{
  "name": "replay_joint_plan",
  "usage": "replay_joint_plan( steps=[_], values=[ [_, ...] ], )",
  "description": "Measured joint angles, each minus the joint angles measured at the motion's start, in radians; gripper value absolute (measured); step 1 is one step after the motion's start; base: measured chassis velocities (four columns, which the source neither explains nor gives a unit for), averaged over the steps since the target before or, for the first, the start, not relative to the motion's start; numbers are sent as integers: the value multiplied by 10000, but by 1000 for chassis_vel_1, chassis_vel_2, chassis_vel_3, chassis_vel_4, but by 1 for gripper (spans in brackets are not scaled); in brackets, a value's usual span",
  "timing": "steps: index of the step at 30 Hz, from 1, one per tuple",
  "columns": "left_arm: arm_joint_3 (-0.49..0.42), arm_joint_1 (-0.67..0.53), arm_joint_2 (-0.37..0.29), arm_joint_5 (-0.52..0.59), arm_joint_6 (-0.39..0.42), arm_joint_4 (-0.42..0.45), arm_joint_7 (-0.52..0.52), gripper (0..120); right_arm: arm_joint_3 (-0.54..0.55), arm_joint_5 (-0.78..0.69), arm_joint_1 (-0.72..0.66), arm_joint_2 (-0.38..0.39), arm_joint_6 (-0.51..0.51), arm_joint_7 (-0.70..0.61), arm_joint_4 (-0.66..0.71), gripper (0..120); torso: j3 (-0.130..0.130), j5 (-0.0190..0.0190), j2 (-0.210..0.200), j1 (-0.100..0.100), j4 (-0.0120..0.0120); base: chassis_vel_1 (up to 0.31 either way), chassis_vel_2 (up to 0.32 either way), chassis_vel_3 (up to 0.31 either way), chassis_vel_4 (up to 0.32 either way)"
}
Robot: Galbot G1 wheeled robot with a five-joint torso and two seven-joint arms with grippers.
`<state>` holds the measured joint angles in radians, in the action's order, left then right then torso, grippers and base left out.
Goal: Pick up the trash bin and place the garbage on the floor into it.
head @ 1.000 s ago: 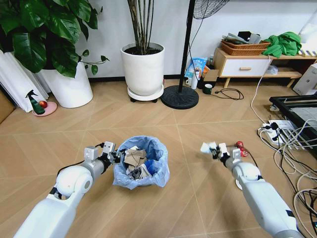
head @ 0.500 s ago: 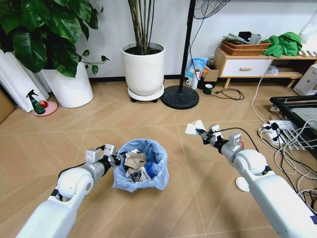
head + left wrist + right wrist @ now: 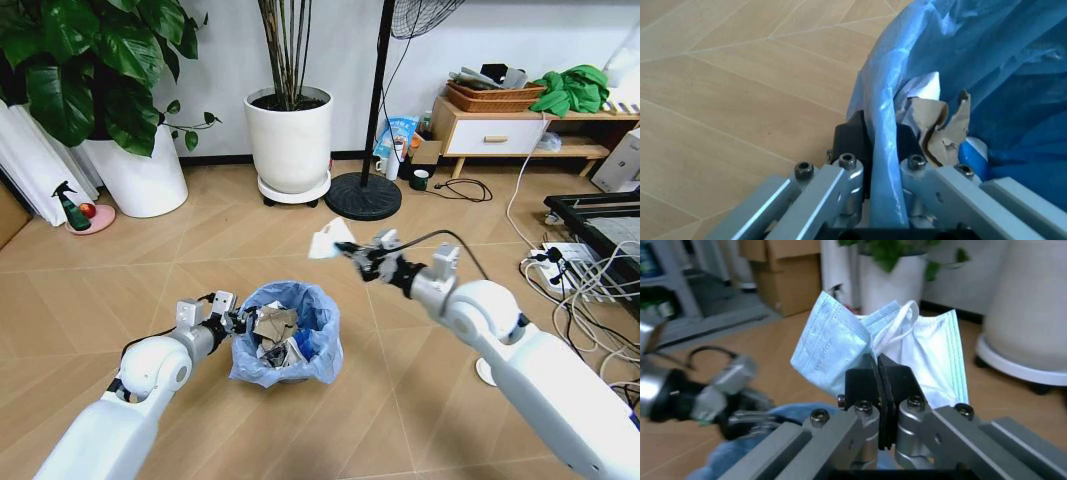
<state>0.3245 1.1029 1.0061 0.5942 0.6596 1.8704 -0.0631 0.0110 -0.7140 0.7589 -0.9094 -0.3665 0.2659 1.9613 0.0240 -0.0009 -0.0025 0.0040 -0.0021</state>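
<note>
The right arm is stretched from the lower right of the head view toward the centre, its right gripper (image 3: 352, 250) held above the floor (image 3: 440, 390) and up and to the right of the bin (image 3: 287, 340). Its fingers (image 3: 863, 381) are pressed together on a folded mask (image 3: 840, 352), which is seen as a pale scrap (image 3: 331, 240) in the head view. In the right wrist view the mask is pleated, light blue on one side and white on the other, with a white ear loop curling over the top. The left arm is bent in from the lower left, and the left gripper (image 3: 238, 322) is set at the bin's left rim. Its fingers (image 3: 852, 145) are clamped on the rim with the blue bag (image 3: 987, 60) caught between them. The bin is small and round, lined with crinkly, glossy plastic, and it is filled with crumpled brown and white paper (image 3: 272, 325). The floor is tan wood-look board with pale seams.
</note>
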Motion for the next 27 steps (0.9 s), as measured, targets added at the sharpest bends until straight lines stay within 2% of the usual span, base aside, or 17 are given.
replay_joint_plan(
  steps=[3, 9, 16, 18, 21, 22, 27],
  values=[
    [6, -2, 0, 8, 3, 0, 3, 1, 215, -17, -102, -3, -7, -7, 41, 0, 0, -2, 0, 0, 0, 0, 0, 0, 0],
    [81, -105, 5, 70, 8, -82, 10, 1, 1576, 16, -352, -30, -79, -8, 1, 0, 0, 0, 0, 0, 0, 0, 0, 0, 0],
    [75, -167, 26, 74, 8, -115, 10, 1, 1898, 466, 357, 29, -21, -21, -39, 0, 0, 2, 0, 0, -2, 0, 0, 0, 0],
    [73, -177, 26, 75, 8, -117, 10, 1, 1895, 510, 415, 41, -41, -21, -50, 4, -1, 0, 0, 0, -3, 0, 0, 0, 0],
    [67, -182, 27, 77, 8, -118, 2, 1, 1883, 631, 496, 45, -54, -18, -158, 19, -1, 0, 0, 0, -2, 0, 0, 0, 0],
    [67, -182, 27, 77, 8, -118, 2, 1, 1883, 631, 496, 45, -54, -18, -158, 19, -1, 0, 0, 0, -2, 0, 0, 0, 0],
    [68, -179, 27, 77, 8, -105, -1, 1, 1844, 757, 471, -18, -38, -29, -280, 41, -1, 0, 0, 0, -1, 0, 0, 0, 0]
  ],
)
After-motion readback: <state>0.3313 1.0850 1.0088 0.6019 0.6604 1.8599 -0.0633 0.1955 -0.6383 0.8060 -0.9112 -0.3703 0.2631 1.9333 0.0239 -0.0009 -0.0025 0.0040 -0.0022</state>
